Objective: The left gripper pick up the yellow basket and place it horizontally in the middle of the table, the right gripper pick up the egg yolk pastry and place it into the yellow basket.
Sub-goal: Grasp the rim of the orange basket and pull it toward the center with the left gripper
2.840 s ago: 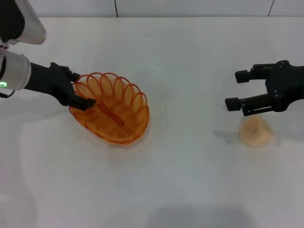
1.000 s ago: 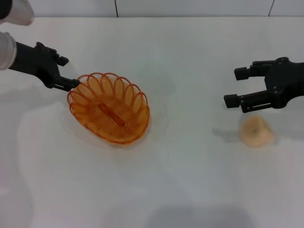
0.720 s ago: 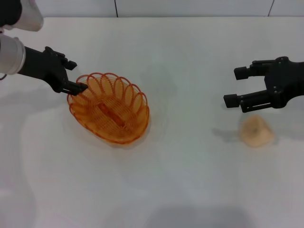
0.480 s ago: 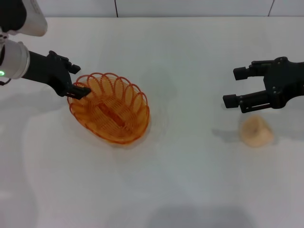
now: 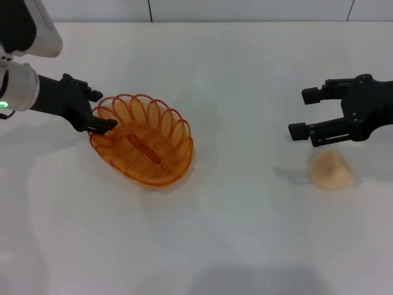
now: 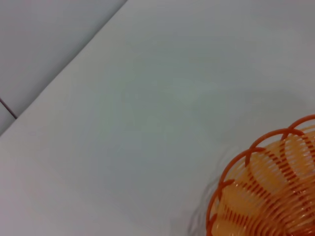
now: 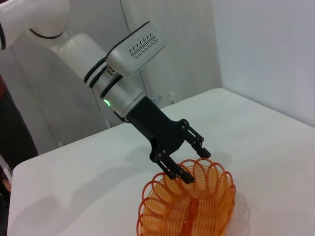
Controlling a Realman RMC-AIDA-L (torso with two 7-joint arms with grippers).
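Observation:
The yellow basket (image 5: 147, 144) stands upright on the white table (image 5: 239, 74), left of the middle, with its long axis running diagonally. My left gripper (image 5: 101, 110) is open at the basket's left end; one finger is over the rim loops and the other is outside them. The right wrist view shows the left gripper (image 7: 193, 163) and the basket (image 7: 192, 209) the same way. A part of the basket's rim (image 6: 266, 191) shows in the left wrist view. The egg yolk pastry (image 5: 330, 170) lies on the table at the right. My right gripper (image 5: 301, 114) is open and empty, above and just behind the pastry.
Bare white tabletop lies between the basket and the pastry and along the front. A wall runs behind the table's far edge (image 5: 196, 22). The left arm's silver-grey segment (image 5: 18, 92) reaches in from the left edge.
My left gripper has moved a little at the basket's left rim. The basket, the pastry and the right gripper have stayed put.

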